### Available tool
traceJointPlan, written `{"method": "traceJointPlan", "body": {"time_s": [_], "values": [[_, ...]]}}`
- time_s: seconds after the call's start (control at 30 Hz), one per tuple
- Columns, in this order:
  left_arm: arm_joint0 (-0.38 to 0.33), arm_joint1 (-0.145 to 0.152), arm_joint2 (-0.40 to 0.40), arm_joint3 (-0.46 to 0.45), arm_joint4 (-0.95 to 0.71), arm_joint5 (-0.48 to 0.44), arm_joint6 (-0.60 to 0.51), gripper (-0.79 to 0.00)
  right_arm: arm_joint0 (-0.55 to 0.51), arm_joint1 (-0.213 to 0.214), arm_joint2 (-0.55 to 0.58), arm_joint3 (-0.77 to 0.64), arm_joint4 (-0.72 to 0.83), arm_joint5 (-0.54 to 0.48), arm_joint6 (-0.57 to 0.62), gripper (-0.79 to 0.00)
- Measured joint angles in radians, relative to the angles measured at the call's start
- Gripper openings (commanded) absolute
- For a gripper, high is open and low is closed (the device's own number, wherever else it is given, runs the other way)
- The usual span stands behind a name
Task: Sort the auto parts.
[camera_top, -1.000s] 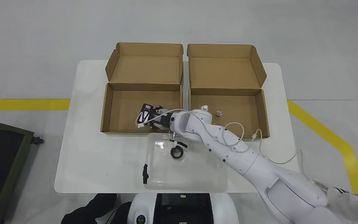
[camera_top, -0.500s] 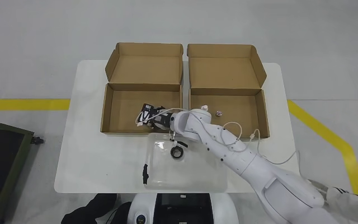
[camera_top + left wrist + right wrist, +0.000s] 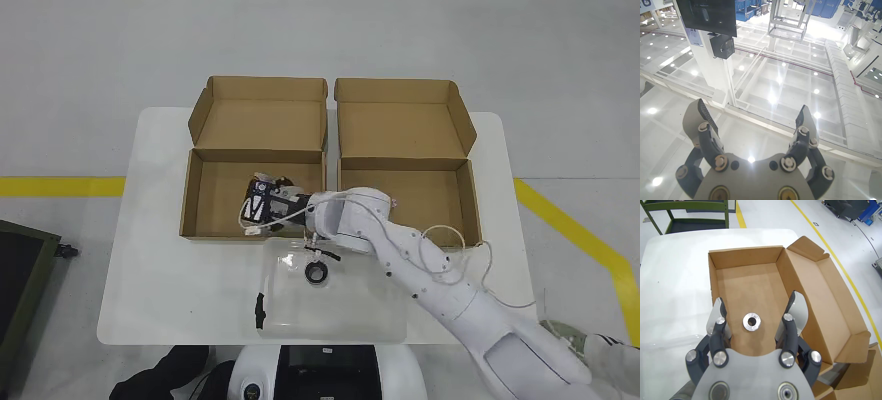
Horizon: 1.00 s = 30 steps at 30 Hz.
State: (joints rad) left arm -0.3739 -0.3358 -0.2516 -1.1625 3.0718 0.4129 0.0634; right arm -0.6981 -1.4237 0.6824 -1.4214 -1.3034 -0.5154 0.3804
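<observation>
My right gripper (image 3: 758,297) hangs open over the left cardboard box (image 3: 745,275), inside its near right part (image 3: 205,200). A flat silver metal ring (image 3: 751,321) lies on the box floor below and between the fingers, untouched by them. In the top view the right gripper (image 3: 262,204) covers that ring. A black ring (image 3: 317,272) and a small black part (image 3: 260,308) lie in the clear tray (image 3: 370,305) at the table's near edge. My left gripper (image 3: 752,104) is open, holds nothing and faces the ceiling.
The right cardboard box (image 3: 445,200) holds two small parts, a pale one (image 3: 367,193) and a darker one (image 3: 391,201), near its left wall. Both boxes have raised lids at the far side. A green rack (image 3: 687,217) stands beyond the white table (image 3: 150,270).
The right gripper has opened wider and risen a little and the forearm has swung a little. The tray parts have not moved.
</observation>
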Motion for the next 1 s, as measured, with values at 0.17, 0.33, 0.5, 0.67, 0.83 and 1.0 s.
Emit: {"method": "traceJointPlan", "body": {"time_s": [0.17,0.33,0.5,0.67,0.83,1.0], "values": [[0.000,0.000,0.000,0.000,0.000,0.000,0.000,0.000,-0.094,0.038,0.077,-0.156,-0.012,-0.079,0.044,-0.185],[0.000,0.000,0.000,0.000,0.000,0.000,0.000,0.000,-0.203,0.075,0.153,-0.298,-0.017,-0.171,0.082,-0.108],[0.000,0.000,0.000,0.000,0.000,0.000,0.000,0.000,-0.303,0.108,0.219,-0.405,-0.048,-0.269,0.061,-0.132],[0.000,0.000,0.000,0.000,0.000,0.000,0.000,0.000,-0.400,0.136,0.275,-0.452,-0.100,-0.327,0.004,-0.145],[0.000,0.000,0.000,0.000,0.000,0.000,0.000,0.000,-0.475,0.159,0.315,-0.472,-0.174,-0.388,-0.061,-0.154],[0.000,0.000,0.000,0.000,0.000,0.000,0.000,0.000,-0.514,0.178,0.335,-0.469,-0.253,-0.434,-0.130,-0.151]]}}
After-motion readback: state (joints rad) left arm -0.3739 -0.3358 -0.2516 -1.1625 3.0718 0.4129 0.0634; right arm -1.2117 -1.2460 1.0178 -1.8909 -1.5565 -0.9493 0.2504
